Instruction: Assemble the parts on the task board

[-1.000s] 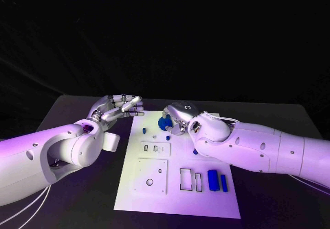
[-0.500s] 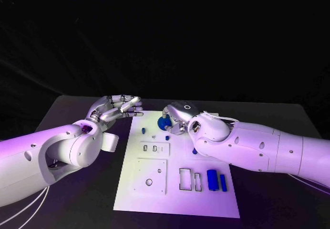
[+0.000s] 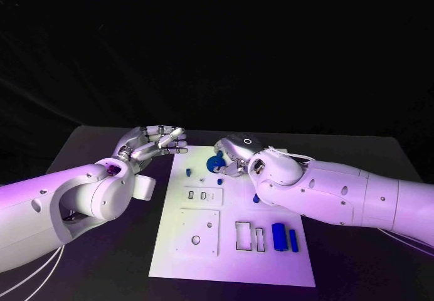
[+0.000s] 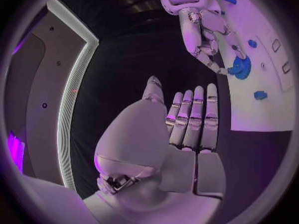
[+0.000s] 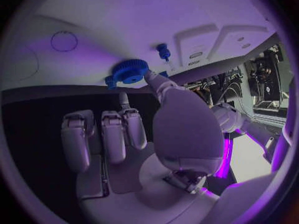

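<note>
The white task board (image 3: pixel 231 263) lies in the middle of the table. At its far end sits a blue gear (image 3: pixel 215 163). My right hand (image 3: pixel 237 153) is bent over the gear, which looks pinched between thumb and fingertips. My thumb tip touches the rim of the gear (image 5: pixel 129 72), with my other fingers (image 5: pixel 106 129) curled below it. The left wrist view shows those fingertips meeting the gear (image 4: pixel 239 67). My left hand (image 3: pixel 152 143) hovers beside the board's far left corner with its fingers (image 4: pixel 193 114) side by side, and it holds nothing.
Two small blue pegs (image 3: pixel 189 170) (image 3: pixel 220 180) stand near the gear. Two blue blocks (image 3: pixel 280 237) (image 3: pixel 294 241) lie by rectangular slots (image 3: pixel 245 236) at the board's near right. A recessed plate with holes (image 3: pixel 199 231) is on the near left. A blue piece (image 3: pixel 256 199) peeks from under my right forearm.
The right hand and the gear have shifted very slightly to the left. The left hand has barely moved.
</note>
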### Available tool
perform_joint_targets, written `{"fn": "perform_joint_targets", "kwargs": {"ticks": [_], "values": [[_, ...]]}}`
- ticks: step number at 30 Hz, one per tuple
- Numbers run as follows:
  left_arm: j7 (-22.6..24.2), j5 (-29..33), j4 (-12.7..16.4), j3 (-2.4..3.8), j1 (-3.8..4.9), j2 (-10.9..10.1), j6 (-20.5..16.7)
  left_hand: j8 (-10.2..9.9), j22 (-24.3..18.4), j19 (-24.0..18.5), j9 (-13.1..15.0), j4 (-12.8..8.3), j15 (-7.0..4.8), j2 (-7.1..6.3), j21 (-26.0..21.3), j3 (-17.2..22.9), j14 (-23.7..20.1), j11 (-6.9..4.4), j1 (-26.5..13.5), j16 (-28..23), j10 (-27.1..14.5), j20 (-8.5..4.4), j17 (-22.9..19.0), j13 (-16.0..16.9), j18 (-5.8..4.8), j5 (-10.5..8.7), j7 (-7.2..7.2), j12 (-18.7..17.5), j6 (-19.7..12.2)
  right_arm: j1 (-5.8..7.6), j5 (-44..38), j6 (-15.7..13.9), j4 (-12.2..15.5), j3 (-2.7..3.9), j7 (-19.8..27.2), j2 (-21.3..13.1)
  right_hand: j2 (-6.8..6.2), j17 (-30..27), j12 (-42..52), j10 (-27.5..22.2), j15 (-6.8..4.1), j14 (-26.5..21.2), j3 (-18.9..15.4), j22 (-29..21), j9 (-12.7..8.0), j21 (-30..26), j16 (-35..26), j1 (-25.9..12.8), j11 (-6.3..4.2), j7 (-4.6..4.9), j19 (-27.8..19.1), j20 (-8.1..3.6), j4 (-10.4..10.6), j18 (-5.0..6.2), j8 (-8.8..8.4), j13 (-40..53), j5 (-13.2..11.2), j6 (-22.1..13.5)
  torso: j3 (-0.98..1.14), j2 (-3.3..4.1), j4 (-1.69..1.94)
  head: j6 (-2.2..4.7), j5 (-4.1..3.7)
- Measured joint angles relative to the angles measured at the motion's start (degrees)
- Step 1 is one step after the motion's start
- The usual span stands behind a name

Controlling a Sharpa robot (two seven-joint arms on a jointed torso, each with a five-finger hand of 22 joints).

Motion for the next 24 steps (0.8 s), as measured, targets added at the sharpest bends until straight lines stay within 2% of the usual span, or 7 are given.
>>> {"fn": "perform_joint_targets", "kwargs": {"ticks": [10,13,17,19,24], "values": [[-0.08,0.0,-0.17,0.0,0.0,0.04,0.0,0.0,0.0,0.0,-0.01,0.0,0.0,0.23,0.0,0.0,0.0,0.0,-0.23,0.0,0.0,0.0,0.0,0.0,0.0,0.0,0.09,0.0,-0.08,0.0,2.52,1.22,-0.16,0.0,-0.04,-0.39,0.6,0.0,0.9,0.21,0.0,0.0,0.95,0.0,-0.13,0.0,0.0,-0.6,-0.21,-0.77,0.0,0.0,2.53,0.0,1.07,0.0,1.86,1.97,0.0,-0.01,-0.04,-0.07,0.06],[-0.09,0.0,-0.21,0.0,0.0,0.05,0.0,0.0,0.0,0.0,-0.01,0.0,0.0,0.23,0.0,0.0,0.0,0.0,-0.23,0.0,0.0,0.0,0.03,0.0,0.0,0.0,0.09,0.0,-0.08,0.0,3.43,1.78,-0.31,0.0,-0.03,-0.44,0.82,-0.01,0.91,0.21,0.0,0.0,1.16,-0.01,-0.26,0.0,0.0,-0.82,-0.21,-0.57,0.0,0.0,3.22,0.0,1.29,0.0,1.86,2.18,0.01,-0.02,-0.02,-0.07,0.04],[-0.11,0.0,-0.27,0.0,0.0,0.05,0.0,0.0,0.01,0.0,-0.01,0.0,0.0,0.23,0.0,0.0,0.0,0.0,-0.23,0.0,0.0,0.0,0.04,0.0,0.0,0.0,0.09,0.0,-0.08,0.0,4.47,2.07,-0.17,-0.01,-0.01,-0.87,1.13,-0.01,0.92,0.42,0.0,0.0,1.11,-0.01,-0.39,0.0,0.0,-1.13,-0.42,-0.79,0.0,-0.01,4.1,0.0,1.29,0.0,2.08,2.39,0.01,-0.03,-0.01,-0.08,0.06],[-0.12,0.0,-0.32,0.0,0.0,0.08,0.0,0.0,0.01,0.0,-0.01,0.0,0.0,0.23,0.0,0.0,0.0,0.0,-0.23,0.0,0.0,0.0,0.04,0.0,0.0,0.0,0.09,0.0,-0.08,0.0,4.82,1.81,0.56,0.0,0.02,-1.74,1.13,-0.01,1.48,0.42,0.0,0.0,1.26,-0.01,-0.39,0.0,0.0,-1.13,-0.42,-0.87,0.0,0.0,4.24,0.0,1.29,0.0,2.53,2.47,0.01,-0.05,-0.02,-0.04,0.09],[-0.13,0.0,-0.72,-0.02,0.0,0.09,0.03,0.0,0.01,0.0,0.05,0.16,0.0,0.47,0.0,-0.16,0.0,0.0,0.02,0.0,0.0,0.0,0.04,0.0,0.0,0.0,0.09,0.0,-0.08,0.24,5.88,0.16,4.38,0.3,0.2,-6.16,1.12,-0.01,1.48,0.42,-0.22,-0.21,1.26,-0.01,-0.39,0.0,0.0,-1.13,-0.42,-0.74,0.0,-0.01,4.24,0.0,1.29,0.04,2.53,2.75,0.08,-0.17,-0.15,0.19,0.15]]}}
